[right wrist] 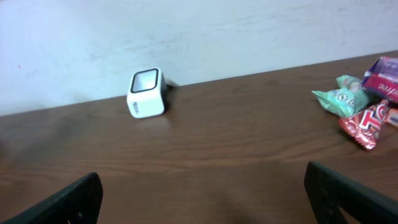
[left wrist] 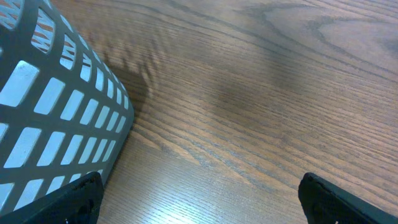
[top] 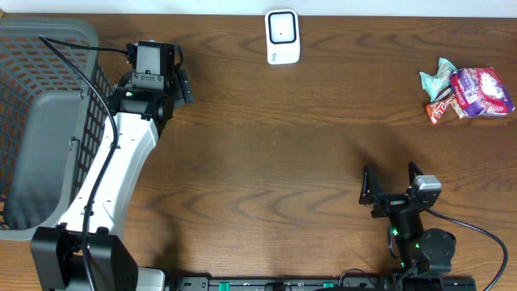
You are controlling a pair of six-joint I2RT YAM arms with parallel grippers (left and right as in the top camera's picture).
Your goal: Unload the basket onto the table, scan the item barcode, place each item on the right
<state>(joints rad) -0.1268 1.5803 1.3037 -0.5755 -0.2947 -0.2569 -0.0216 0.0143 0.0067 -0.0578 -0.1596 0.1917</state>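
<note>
While left wrist sees the basket (left wrist: pixel 62 118), right wrist sees the scanner (right wrist: pixel 147 93).

The left gripper (left wrist: pixel 199 200) is spread wide, with its two black fingertips (left wrist: pixel 67 203) visible only at the bottom left and bottom right corners of the view and bare wood between them. A grey plastic basket (left wrist: pixel 62 106) with a lattice wall fills the left side, standing on the brown wood-grain table (left wrist: pixel 267 87), its curved corner just above the left-hand fingertip. A soft shadow falls on the table beside the basket wall.
</note>
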